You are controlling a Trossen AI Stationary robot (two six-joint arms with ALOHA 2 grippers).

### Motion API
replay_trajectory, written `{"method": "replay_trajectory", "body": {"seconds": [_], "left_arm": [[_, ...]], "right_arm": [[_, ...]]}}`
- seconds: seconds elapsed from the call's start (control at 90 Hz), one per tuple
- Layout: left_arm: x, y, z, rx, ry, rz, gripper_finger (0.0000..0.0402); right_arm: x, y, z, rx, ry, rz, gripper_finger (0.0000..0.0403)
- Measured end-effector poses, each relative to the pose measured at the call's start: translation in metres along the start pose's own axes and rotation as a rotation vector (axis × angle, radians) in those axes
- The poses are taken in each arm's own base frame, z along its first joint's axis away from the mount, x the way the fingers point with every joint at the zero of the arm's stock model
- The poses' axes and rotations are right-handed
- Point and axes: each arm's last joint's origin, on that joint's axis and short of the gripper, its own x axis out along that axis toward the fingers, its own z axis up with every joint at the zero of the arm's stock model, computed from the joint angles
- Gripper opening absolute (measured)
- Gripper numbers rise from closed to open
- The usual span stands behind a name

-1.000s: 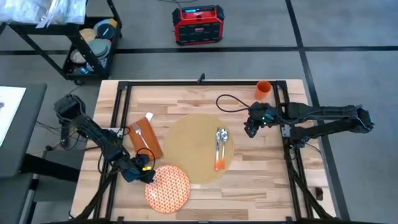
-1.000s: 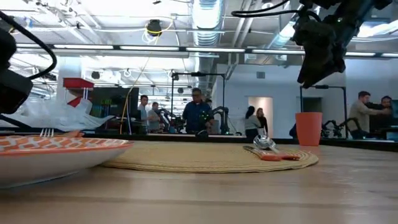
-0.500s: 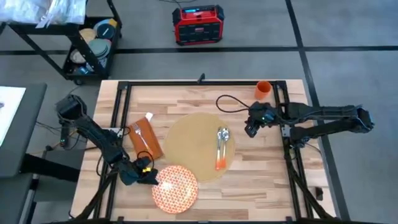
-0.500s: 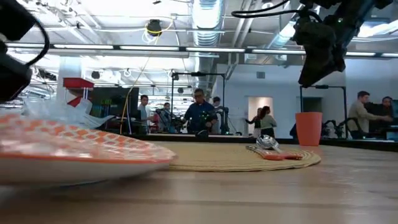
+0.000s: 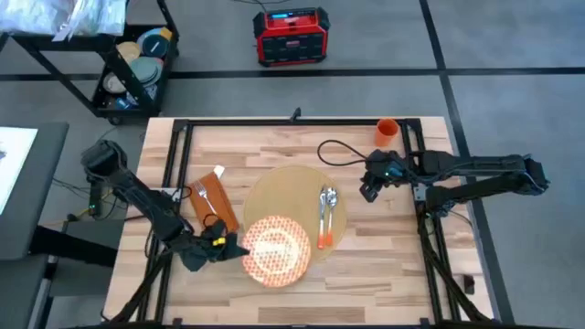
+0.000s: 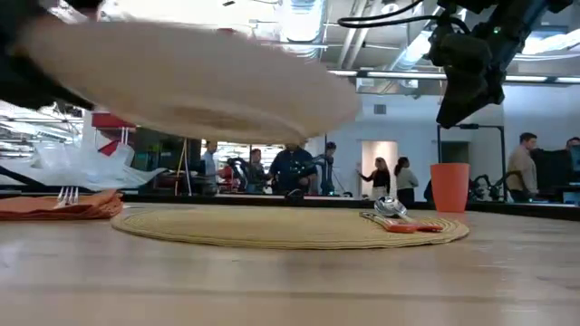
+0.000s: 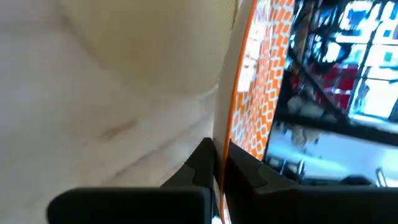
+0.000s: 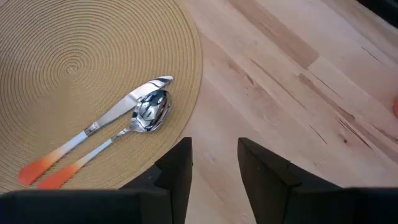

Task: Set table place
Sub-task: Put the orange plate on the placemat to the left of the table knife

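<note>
Lifted since before, orange-patterned plate gripped by left claw overlaps placemat; right claw open.

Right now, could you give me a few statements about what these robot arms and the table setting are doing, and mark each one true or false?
1. The left gripper holds the orange-patterned plate by its rim. True.
2. The plate rests flat on the table. False: in the low view it is lifted clear above the woven placemat.
3. The knife and spoon lie on the placemat. True.
4. The right gripper is clamped on the orange cup. False: it is open and hovers beside the placemat, while the cup stands apart near the table's far edge.
5. A fork lies on the rust-orange napkin. True.
</note>
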Motion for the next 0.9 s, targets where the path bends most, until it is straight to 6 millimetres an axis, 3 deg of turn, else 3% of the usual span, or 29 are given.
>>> {"method": "replay_trajectory", "body": {"seconds": [0.267, 0.378, 0.9], "left_arm": [[0.026, -0.01, 0.047, 0.029, -0.205, 0.045, 0.0001], [0.033, -0.013, 0.063, 0.043, -0.195, 0.08, 0.0], [0.042, -0.021, 0.082, 0.08, -0.137, 0.084, 0.0]], "right_arm": [[0.0, 0.0, 0.0, -0.002, 0.0, 0.0, 0.0117], [0.0, 0.0, 0.0, -0.002, 0.0, 0.0, 0.0117], [0.0, 0.0, 0.0, -0.002, 0.0, 0.0, 0.0117]]}}
